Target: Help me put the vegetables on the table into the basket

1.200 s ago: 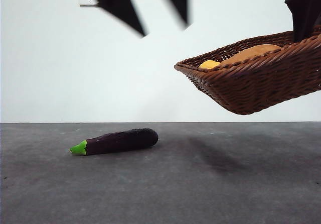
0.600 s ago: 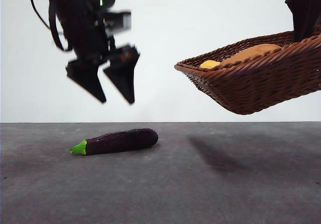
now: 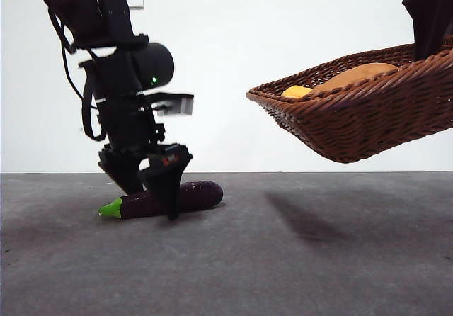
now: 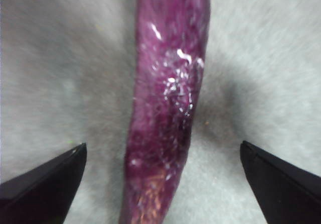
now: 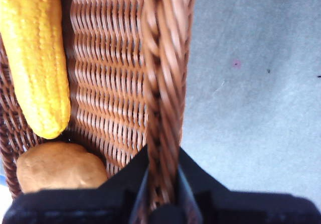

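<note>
Front view: left tool (image 3: 152, 199) straddles the eggplant (image 3: 195, 194) lying on the surface (image 3: 297, 259); it should close across the middle. The basket (image 3: 368, 121) hangs high right, clear of it.
Left wrist view: jaws wide open, gripping nothing, eggplant (image 4: 168, 103) centred between.
Right wrist view: right tool (image 5: 161, 204) clamps the basket rim (image 5: 163, 58); potato (image 5: 60, 166) and yellow piece (image 5: 37, 53) are inside.

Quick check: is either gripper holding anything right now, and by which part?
The right gripper holds the basket by its braided rim. The left gripper holds nothing: its open jaws straddle the eggplant on the table.
</note>
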Controlling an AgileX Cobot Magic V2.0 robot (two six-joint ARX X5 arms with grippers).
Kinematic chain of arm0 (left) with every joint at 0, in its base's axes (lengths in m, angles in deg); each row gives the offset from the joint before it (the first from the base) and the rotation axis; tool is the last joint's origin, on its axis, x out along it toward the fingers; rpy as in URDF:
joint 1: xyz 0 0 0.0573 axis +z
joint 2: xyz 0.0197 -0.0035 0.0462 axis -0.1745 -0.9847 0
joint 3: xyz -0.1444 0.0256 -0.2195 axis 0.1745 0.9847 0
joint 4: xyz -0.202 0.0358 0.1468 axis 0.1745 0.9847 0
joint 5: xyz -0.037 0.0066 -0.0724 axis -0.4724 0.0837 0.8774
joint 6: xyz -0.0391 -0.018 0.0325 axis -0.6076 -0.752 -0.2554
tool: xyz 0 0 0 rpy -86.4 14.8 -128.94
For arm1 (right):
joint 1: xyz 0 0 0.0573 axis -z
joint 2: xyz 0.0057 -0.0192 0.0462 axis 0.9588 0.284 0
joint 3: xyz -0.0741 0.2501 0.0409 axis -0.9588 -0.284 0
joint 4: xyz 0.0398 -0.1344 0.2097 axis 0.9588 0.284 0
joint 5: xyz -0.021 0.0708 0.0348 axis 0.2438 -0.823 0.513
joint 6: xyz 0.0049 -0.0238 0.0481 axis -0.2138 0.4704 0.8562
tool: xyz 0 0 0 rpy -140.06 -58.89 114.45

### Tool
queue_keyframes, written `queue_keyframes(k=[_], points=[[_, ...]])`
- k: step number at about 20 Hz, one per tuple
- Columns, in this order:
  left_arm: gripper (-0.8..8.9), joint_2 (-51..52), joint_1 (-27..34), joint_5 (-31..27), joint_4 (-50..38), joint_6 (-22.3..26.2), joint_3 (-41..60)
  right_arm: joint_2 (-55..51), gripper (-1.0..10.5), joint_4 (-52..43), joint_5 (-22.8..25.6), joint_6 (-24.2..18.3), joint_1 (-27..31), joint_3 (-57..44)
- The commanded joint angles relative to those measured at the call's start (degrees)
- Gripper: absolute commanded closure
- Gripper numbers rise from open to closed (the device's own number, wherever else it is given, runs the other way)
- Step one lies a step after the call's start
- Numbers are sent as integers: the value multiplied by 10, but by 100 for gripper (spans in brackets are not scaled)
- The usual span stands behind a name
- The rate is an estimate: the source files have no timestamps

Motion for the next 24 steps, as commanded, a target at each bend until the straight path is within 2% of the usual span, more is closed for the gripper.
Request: queue_keyframes(k=[1,3,4,8,11,13,15,18,20,22,24], points=[[473,-6,1,3,-13,-2,2,4,963,-2,-7,-2,0,-3],[762,-6,2,12,-19,-3,2,4,963,-2,-6,-2,0,-3],[832,-6,2,22,-19,-3,2,4,963,-2,-7,-3,0,-3],[825,-5,3,31,-27,-6,2,4,963,-3,-6,-3,0,-3],[823,6,5,31,-19,-40,2,4,963,-4,-6,-3,0,-3],[823,23,11,33,-18,-89,2,4,963,-5,-6,-2,0,-3],[823,48,20,64,-17,-166,2,4,963,-5,-6,-2,0,-3],[822,94,27,170,-16,-279,2,4,963,-9,-6,-2,0,-3],[822,126,24,204,-13,-313,2,4,963,-14,-6,0,0,-3],[822,161,6,211,-13,-339,2,4,963,-17,-6,2,0,-3],[822,195,-17,210,-17,-344,2,4,963,-17,-6,2,0,-3]])
